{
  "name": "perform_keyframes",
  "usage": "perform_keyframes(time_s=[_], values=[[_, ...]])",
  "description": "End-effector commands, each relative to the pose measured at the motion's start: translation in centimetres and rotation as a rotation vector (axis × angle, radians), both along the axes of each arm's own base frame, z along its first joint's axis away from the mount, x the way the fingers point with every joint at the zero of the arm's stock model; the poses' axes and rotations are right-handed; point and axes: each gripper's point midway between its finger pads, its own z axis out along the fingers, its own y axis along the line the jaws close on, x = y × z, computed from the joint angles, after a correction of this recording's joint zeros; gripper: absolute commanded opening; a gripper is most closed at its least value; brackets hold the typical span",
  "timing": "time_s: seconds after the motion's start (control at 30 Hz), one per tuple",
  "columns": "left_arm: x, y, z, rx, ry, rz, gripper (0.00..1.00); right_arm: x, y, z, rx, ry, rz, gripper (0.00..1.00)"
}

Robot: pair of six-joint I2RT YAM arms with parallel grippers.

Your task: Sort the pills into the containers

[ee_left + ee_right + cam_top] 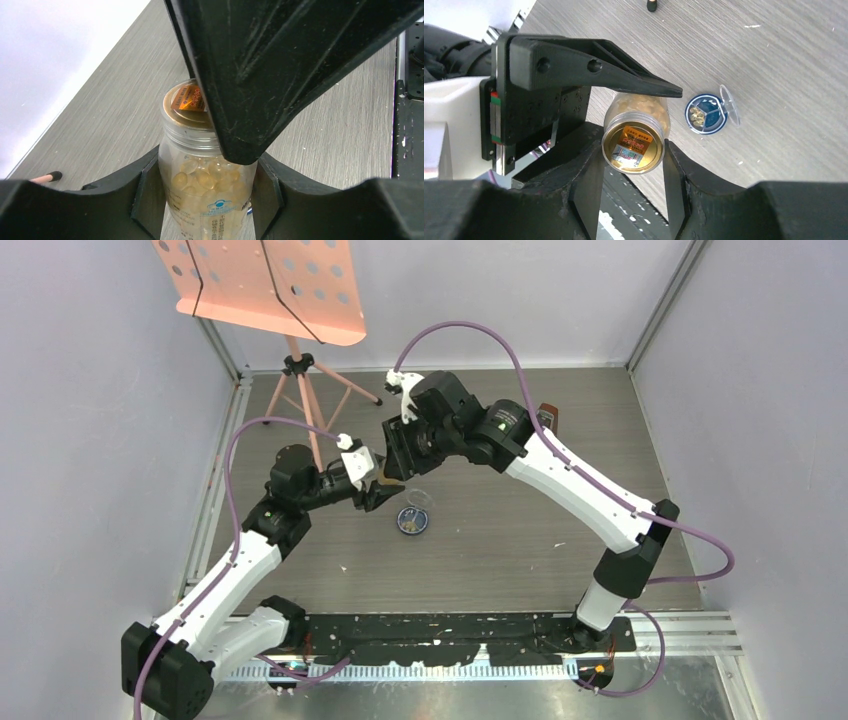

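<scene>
My left gripper (376, 492) is shut on the body of a clear bottle (200, 150) full of yellowish-tan pills (206, 177) and holds it above the table. The bottle's gold top carries an orange-and-white label (633, 149). My right gripper (634, 167) has its fingertips pressed on both sides of that top; one right finger (280, 65) covers part of it in the left wrist view. The dark-blue dish (412, 523) sits on the table just in front of the grippers, with a few pills (697, 115) in one compartment and its clear lid (730, 103) hinged open.
A pink music stand (270, 285) stands at the back left, its feet (652, 5) on the table. A brown metronome (548, 417) sits at the back, behind my right arm. White flecks (751, 26) lie on the wood-grain table (520, 540).
</scene>
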Motion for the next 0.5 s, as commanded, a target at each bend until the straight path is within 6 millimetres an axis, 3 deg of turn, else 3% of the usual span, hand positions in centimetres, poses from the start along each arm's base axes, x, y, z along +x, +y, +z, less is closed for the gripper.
perform_keyframes(time_s=[0.0, 0.33, 0.43, 0.47], values=[[0.4, -0.1, 3.5, -0.049, -0.153, 0.008, 0.0, 2.6, 0.8, 2.6, 0.148, 0.062, -0.273, 0.06], [0.7, -0.1, 3.0, -0.037, -0.146, 0.017, 0.0, 2.6, 0.8, 4.2, 0.172, 0.091, -0.308, 0.09], [0.9, -0.1, 2.8, -0.033, -0.14, 0.022, 0.0, 2.6, 0.7, 4.0, 0.137, 0.026, -0.233, 0.42], [1.0, -0.1, 2.8, -0.033, -0.137, 0.025, 0.0, 2.4, 0.8, 3.8, 0.129, 0.018, -0.211, 0.47]])
